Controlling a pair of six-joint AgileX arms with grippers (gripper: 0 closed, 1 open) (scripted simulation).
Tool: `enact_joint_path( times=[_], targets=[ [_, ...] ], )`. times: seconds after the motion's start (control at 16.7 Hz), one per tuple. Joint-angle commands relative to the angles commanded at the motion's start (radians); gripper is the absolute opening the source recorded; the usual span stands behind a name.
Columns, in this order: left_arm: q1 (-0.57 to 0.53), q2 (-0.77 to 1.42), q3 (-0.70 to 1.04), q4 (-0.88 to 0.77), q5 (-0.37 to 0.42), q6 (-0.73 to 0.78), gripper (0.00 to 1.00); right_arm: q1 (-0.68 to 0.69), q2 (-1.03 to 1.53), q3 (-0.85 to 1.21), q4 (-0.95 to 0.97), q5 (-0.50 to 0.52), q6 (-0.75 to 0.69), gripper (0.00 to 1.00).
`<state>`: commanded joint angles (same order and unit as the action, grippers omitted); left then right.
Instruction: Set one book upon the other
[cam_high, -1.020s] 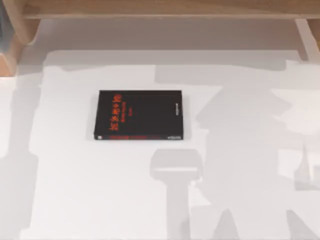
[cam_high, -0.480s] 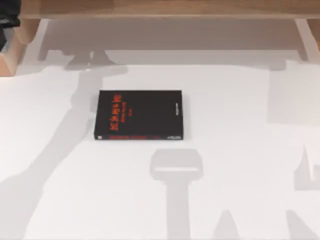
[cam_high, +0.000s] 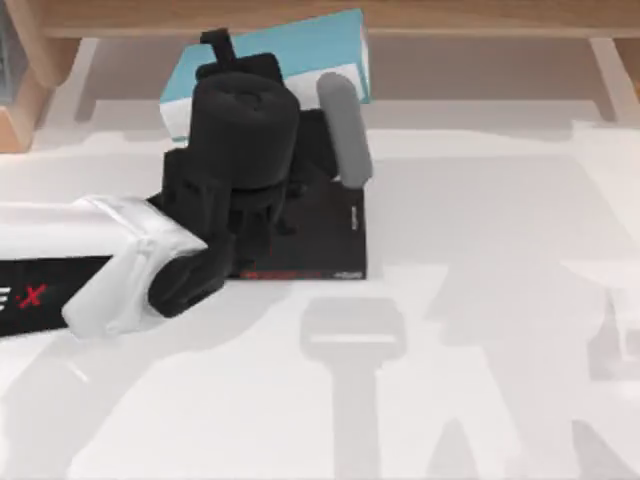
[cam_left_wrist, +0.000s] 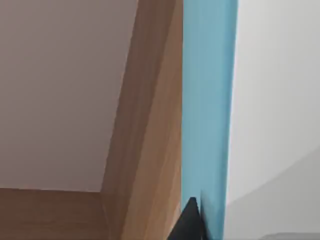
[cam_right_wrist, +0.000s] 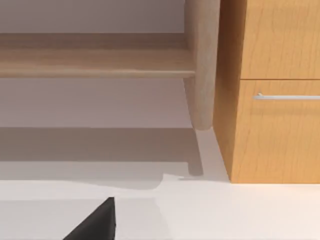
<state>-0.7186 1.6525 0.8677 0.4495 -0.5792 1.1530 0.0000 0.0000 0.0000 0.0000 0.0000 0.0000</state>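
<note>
The black book (cam_high: 325, 240) with red lettering lies flat on the white table (cam_high: 480, 300), left of centre. My left arm reaches in from the left and covers most of it. My left gripper (cam_high: 245, 80) is shut on the light blue book (cam_high: 300, 50), which hangs tilted above the black book's far edge, white page edges showing. The left wrist view has the blue cover (cam_left_wrist: 207, 100) close up beside a dark fingertip (cam_left_wrist: 189, 222). A dark corner of my right gripper (cam_right_wrist: 95, 225) sits low over the white table.
A wooden shelf rail (cam_high: 480, 15) runs along the table's far edge, with a wooden leg (cam_high: 25, 90) at the far left. A wooden cabinet with a drawer handle (cam_right_wrist: 285, 96) and a round post (cam_right_wrist: 202, 65) stand in the right wrist view.
My left arm has come in from the left carrying the light blue book and now hangs over the black book. The black book has not moved.
</note>
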Motion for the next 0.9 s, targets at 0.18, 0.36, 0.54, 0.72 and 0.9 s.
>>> enact_joint_path(
  times=[0.18,0.36,0.54,0.72,0.9],
  targets=[
    [-0.038,0.136,-0.046,-0.041,-0.019,0.015,0.0,0.0,0.0,0.0,0.0,0.0,0.0,1.0],
    [-0.048,0.188,-0.063,-0.058,-0.025,0.018,0.0,0.0,0.0,0.0,0.0,0.0,0.0,1.0],
    [-0.048,0.188,-0.063,-0.058,-0.025,0.018,0.0,0.0,0.0,0.0,0.0,0.0,0.0,1.0],
    [-0.043,0.189,-0.061,-0.055,-0.024,0.02,0.0,0.0,0.0,0.0,0.0,0.0,0.0,1.0],
    [-0.039,0.205,-0.052,-0.049,-0.018,0.025,0.0,0.0,0.0,0.0,0.0,0.0,0.0,1.0]
  ],
)
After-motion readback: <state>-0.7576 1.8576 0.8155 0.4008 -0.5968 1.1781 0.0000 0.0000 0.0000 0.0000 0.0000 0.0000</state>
